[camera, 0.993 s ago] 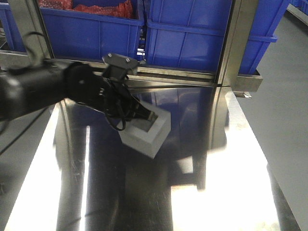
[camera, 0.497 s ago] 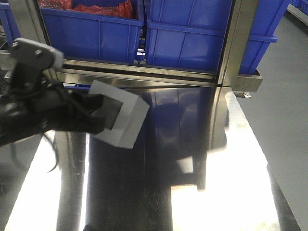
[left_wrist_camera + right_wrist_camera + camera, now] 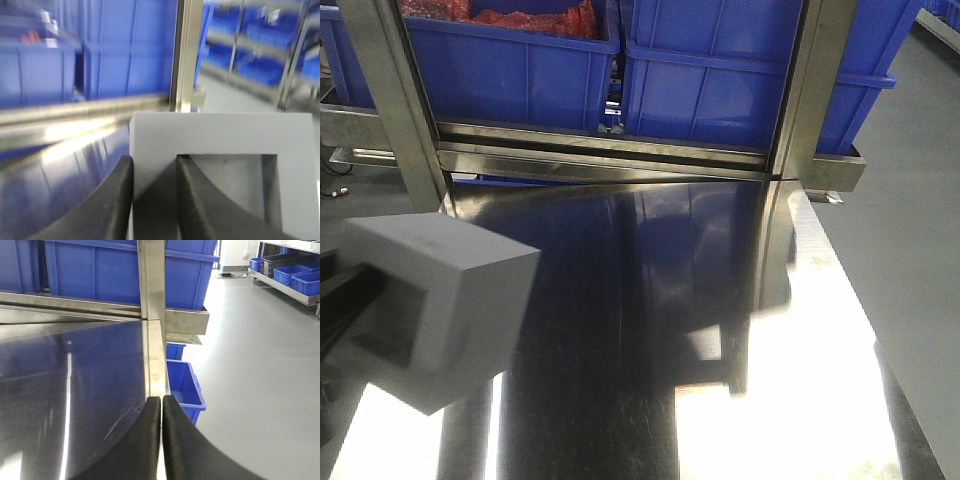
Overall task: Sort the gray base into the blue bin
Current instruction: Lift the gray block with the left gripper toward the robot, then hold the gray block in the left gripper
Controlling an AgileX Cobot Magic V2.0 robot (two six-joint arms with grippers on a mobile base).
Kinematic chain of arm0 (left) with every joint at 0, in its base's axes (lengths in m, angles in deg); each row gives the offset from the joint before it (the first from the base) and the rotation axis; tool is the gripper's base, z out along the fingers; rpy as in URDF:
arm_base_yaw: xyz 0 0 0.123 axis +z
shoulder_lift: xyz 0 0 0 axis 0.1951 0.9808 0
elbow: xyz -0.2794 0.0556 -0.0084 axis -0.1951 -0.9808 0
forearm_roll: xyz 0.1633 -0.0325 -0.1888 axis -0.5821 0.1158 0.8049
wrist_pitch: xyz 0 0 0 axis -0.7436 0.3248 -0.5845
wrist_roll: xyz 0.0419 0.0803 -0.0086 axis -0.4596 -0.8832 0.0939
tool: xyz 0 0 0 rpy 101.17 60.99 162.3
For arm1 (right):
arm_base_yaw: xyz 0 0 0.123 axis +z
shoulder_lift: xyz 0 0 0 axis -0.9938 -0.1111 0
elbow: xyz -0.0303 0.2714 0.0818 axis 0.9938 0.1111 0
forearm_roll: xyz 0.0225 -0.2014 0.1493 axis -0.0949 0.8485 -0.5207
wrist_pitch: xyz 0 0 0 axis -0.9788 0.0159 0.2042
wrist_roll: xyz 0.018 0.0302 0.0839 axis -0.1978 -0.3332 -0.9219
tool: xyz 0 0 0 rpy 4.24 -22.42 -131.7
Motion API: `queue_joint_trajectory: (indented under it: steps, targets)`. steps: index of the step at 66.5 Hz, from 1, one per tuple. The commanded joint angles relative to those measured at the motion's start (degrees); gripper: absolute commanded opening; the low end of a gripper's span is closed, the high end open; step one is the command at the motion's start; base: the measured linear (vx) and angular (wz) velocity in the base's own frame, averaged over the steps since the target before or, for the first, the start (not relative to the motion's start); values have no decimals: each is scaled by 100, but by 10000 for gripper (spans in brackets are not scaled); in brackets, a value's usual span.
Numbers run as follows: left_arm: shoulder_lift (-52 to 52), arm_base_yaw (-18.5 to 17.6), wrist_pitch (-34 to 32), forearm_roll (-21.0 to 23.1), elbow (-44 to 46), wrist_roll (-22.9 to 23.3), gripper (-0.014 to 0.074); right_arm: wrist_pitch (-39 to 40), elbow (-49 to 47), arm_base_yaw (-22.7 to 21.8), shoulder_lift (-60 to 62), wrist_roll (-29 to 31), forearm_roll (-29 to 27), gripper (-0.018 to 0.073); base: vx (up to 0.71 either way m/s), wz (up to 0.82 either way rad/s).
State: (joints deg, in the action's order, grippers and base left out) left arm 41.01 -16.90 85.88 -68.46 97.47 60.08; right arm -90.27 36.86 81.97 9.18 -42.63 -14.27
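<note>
The gray base [image 3: 445, 305] is lifted off the steel table and fills the lower left of the front view, close to the camera. In the left wrist view my left gripper [image 3: 154, 165] is shut on one wall of the gray base [image 3: 220, 135]: one finger outside, one inside its square recess. The left arm is mostly out of the front view, past its left edge. My right gripper [image 3: 161, 401] is shut and empty, hovering over the table's right edge. Blue bins [image 3: 510, 65] stand on the rack behind the table, and a small blue bin [image 3: 186, 387] sits on the floor at the right.
The reflective steel table [image 3: 700, 330] spans the front view. Steel rack posts [image 3: 815, 80] and a rail [image 3: 610, 150] stand in front of the bins at the back. One bin holds red contents [image 3: 525, 15]. Gray floor [image 3: 260, 365] lies right of the table.
My left gripper has carried the gray base from the table's middle to the left and toward the camera, higher up. The arm has passed mostly out of the front view.
</note>
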Motion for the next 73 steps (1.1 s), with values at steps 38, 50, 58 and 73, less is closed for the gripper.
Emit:
queue_joint_trajectory:
  steps: [38,50,58,73]
  targets:
    - [-1479,-16,-612,103,-197,44,2,415,11,-14,-103,65,43,-5,0,0]
    - [-1479,-16,-612,103,-197,44,2,415,11,-14,-103,65,43,-5,0,0]
    - [-1479,-16,-612,103,-197,44,2,415,11,-14,-103,65,43,-5,0,0]
    - [-1479,-16,-612,103,-197,44,2,415,11,-14,-103,65,43,-5,0,0]
